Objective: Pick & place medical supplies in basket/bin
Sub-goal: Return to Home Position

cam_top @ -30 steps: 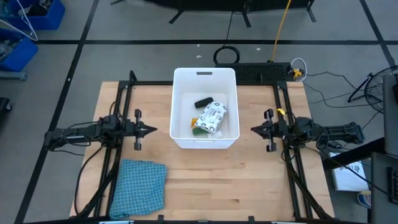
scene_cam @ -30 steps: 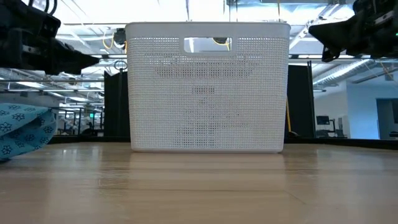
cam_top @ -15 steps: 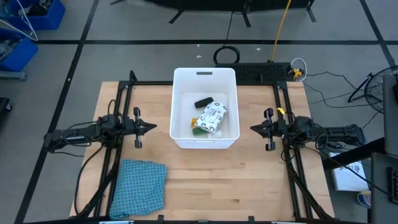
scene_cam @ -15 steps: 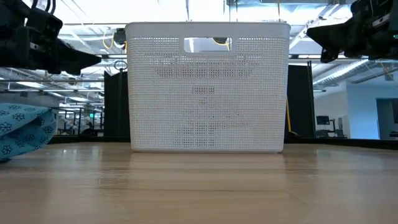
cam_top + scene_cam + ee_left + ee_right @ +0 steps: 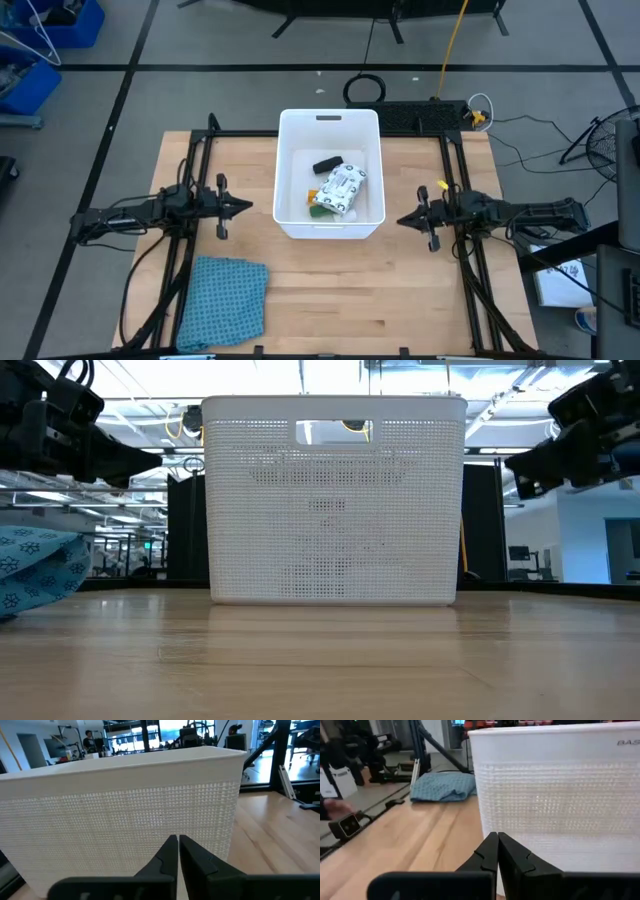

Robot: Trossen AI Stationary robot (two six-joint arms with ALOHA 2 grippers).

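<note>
Jaws shut on both arms, nothing clamped: left gripper (image 5: 243,208) and right gripper (image 5: 402,220) each show fingers pressed together and empty in their own wrist views. Change over the last second is that the right gripper has slid slightly toward the near edge of the desk (image 5: 330,290) and sits lower in the low view, while the left one hasn't visibly moved. Reads to me as the arms settling into their rest pose, not lining up another pick. That fits the scene, since no supplies are left out on the desk, only the blue cloth (image 5: 222,300) at the near-left corner. My call is that the placing is done and only the retreat is left. The bin (image 5: 281,170) sits mid-desk toward the far edge, between the two grippers. Each tip aims at a side wall from outside, clearly apart from it and below rim height in the low view. The left tip is about level with the bin's near part and the right tip is closer to its near-right corner. On the bin floor are a black piece (image 5: 327,165) toward the far side, a white packet (image 5: 342,188) with green-black print around centre-right, and a green piece (image 5: 320,211) touching the packet's near-left end. All of it is walled off from both jaws. Other small bits are too tiny to confirm.
</note>
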